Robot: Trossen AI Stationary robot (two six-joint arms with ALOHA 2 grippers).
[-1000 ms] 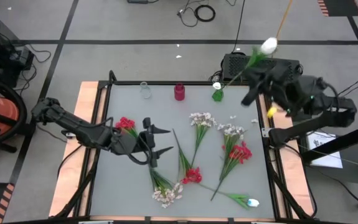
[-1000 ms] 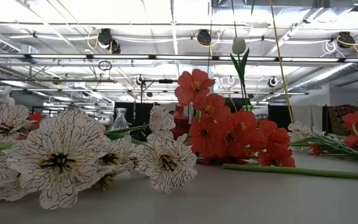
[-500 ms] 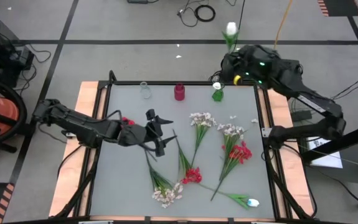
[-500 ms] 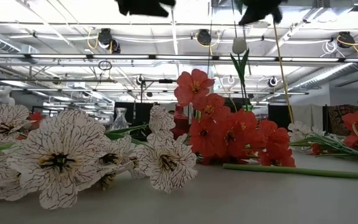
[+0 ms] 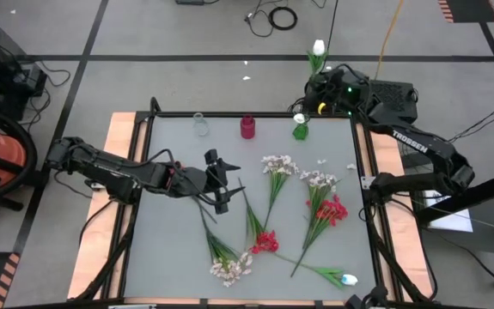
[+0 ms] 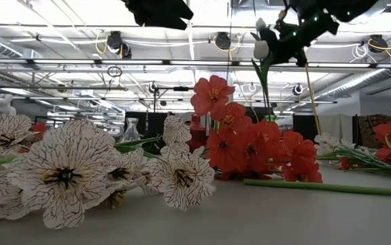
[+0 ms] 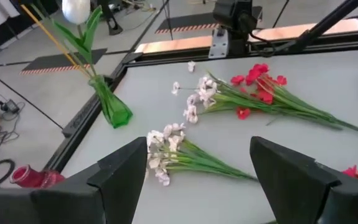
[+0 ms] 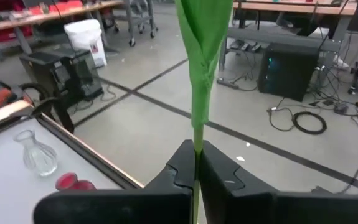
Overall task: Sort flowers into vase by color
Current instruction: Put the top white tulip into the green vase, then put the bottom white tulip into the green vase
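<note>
Right gripper [image 5: 321,89], upper right of high view: jaws pinched on stem of white tulip-like bud [image 5: 319,46], upright above green glass vase [image 5: 300,131] for insertion. Left gripper [image 5: 218,182], centre: jaws wide, over loose red and pale flowers [image 5: 266,241] on grey counter [image 5: 178,249].

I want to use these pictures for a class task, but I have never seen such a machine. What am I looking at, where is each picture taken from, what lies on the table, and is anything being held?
These are two robot arms at a table. One picture looks straight down, one sits at table height, and one camera rides on each wrist. The right gripper is shut on a white tulip, holding its stem at the green vase near the table's back edge. The left gripper is open and empty, above the table's middle. A red vase and a clear vase stand beside the green one. Red bunches, pale blossom bunches and another white tulip lie loose.
</note>
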